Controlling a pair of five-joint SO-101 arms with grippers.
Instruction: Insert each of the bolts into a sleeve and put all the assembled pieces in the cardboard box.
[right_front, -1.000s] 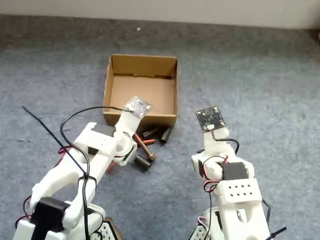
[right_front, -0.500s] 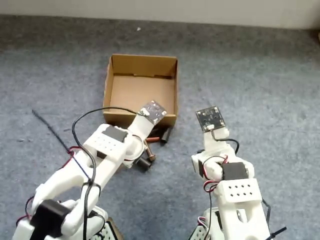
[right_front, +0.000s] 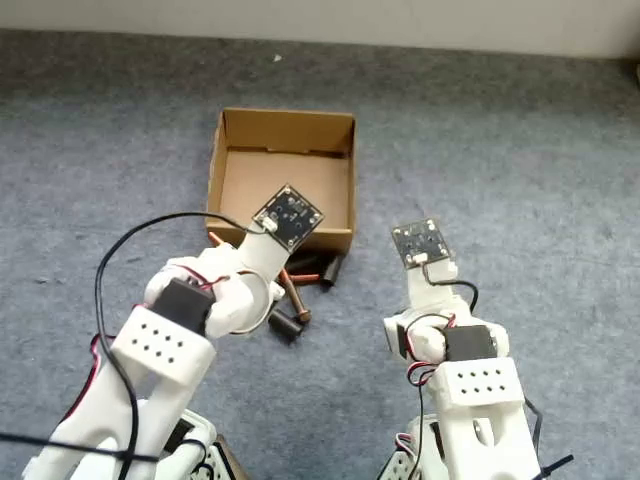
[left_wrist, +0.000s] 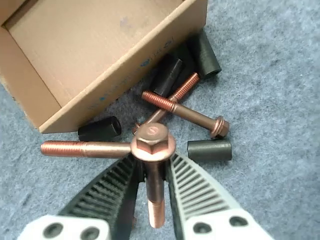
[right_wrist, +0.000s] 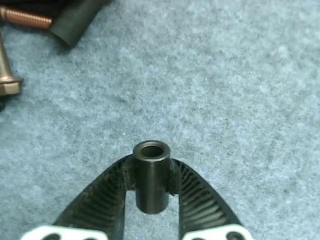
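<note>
**Bolt and sleeve.** The bolt (left_wrist: 155, 190) is pinched in the left hand (left_wrist: 153, 162). Its hex head sits at the fingertips and its shank runs between the fingers, away from the wrist camera. The sleeve (right_wrist: 151, 182) is gripped between the fingers of the right hand (right_wrist: 151, 165), with its open bore at the fingertip end.

**Relation for mating.** The sleeve lies to the right of the bolt, and the two hands are well apart. The bolt's threaded end points away from its own wrist camera, so that axis probably has to be turned toward the bore before insertion.

**Surroundings.** The left hand hangs over the loose bolts and sleeves (right_front: 297, 290), just near of the cardboard box (right_front: 290, 135). The right hand is over bare bench (right_front: 500, 150).

**Change.** The left arm has drawn up and turned its wrist — the right arm has barely shifted.
</note>
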